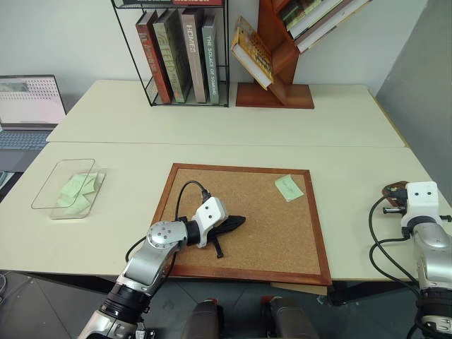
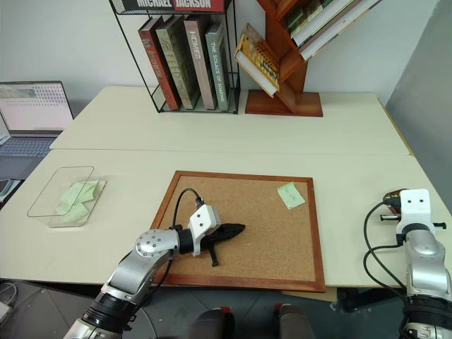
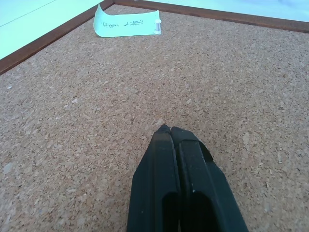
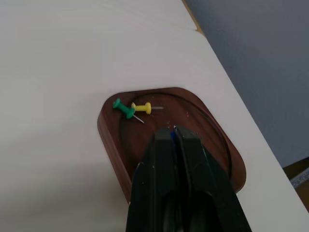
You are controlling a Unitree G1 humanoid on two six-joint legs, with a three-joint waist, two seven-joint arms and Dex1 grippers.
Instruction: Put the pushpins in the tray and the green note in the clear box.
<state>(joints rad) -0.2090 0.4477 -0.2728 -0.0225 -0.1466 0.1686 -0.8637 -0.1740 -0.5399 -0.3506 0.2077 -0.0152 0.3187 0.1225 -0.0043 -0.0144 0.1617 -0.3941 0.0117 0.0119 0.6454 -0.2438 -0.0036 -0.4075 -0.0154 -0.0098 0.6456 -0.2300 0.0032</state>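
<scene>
The green note (image 1: pixel 288 187) lies at the cork board's far right corner, held by a pale pushpin (image 3: pixel 157 27) at one edge. My left gripper (image 1: pixel 240 222) rests shut and empty on the board, well short of the note. At the table's right edge my right gripper (image 4: pixel 172 129) hovers over the dark brown tray (image 4: pixel 212 130), shut with a bit of blue pushpin (image 4: pixel 172 137) showing between its tips. A green pushpin (image 4: pixel 123 108) and a yellow one (image 4: pixel 142 108) lie in the tray. The clear box (image 1: pixel 49 185) sits at the left with pale green notes (image 1: pixel 79 189) inside.
The cork board (image 1: pixel 268 240) with its wooden frame fills the table's near middle. A wire rack of books (image 1: pixel 185 53) and a red-brown shelf (image 1: pixel 279 70) stand at the back. A laptop (image 1: pixel 28 106) sits far left.
</scene>
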